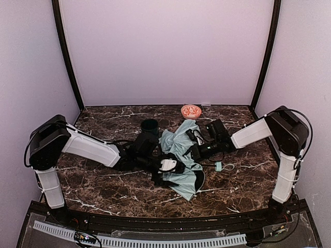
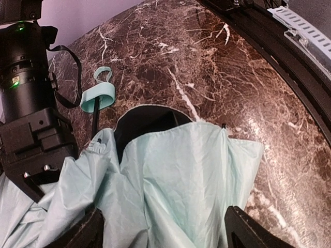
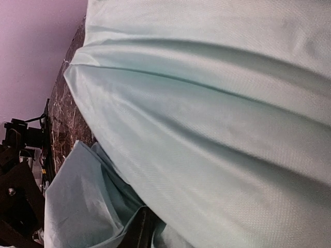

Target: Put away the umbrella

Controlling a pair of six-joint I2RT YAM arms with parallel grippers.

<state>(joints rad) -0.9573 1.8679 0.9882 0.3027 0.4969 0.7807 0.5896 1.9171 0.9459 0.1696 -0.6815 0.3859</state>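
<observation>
The compact folding umbrella [image 1: 178,144] [image 2: 176,175] lies half collapsed on the brown marble-patterned table [image 1: 103,181], just to the right of the dark green cylindrical mug [image 1: 150,126] and a little nearer to the arm bases than it. Its pale mint-green fabric is thin and matte, with many soft creases, and the black lining shows where the canopy curls open. In the right wrist view the fabric [image 3: 207,129] fills almost all the picture in long smooth folds with a fine weave. The thin black shaft [image 2: 96,119] comes out of the cloth and ends in the small mint-green handle [image 1: 219,166] [image 2: 98,96] with its looped strap [image 2: 103,73]. The handle lies on the table further right of the mug than the canopy.

The left gripper [image 1: 168,165] [image 2: 165,225] reaches low across the table, past the near side of the mug. Its black fingers [image 2: 85,232] stand wide apart over the fabric and squeeze nothing. The right gripper [image 1: 195,151] comes from the right of the mug, arm stretched low, pressed close against the cloth. It is nearly closed; whether it is clenching or releasing I cannot tell.

A small round orange-pink dish [image 1: 191,111] sits behind and to the right of the mug. The inside of the mug looks dark, and I cannot tell any content.
</observation>
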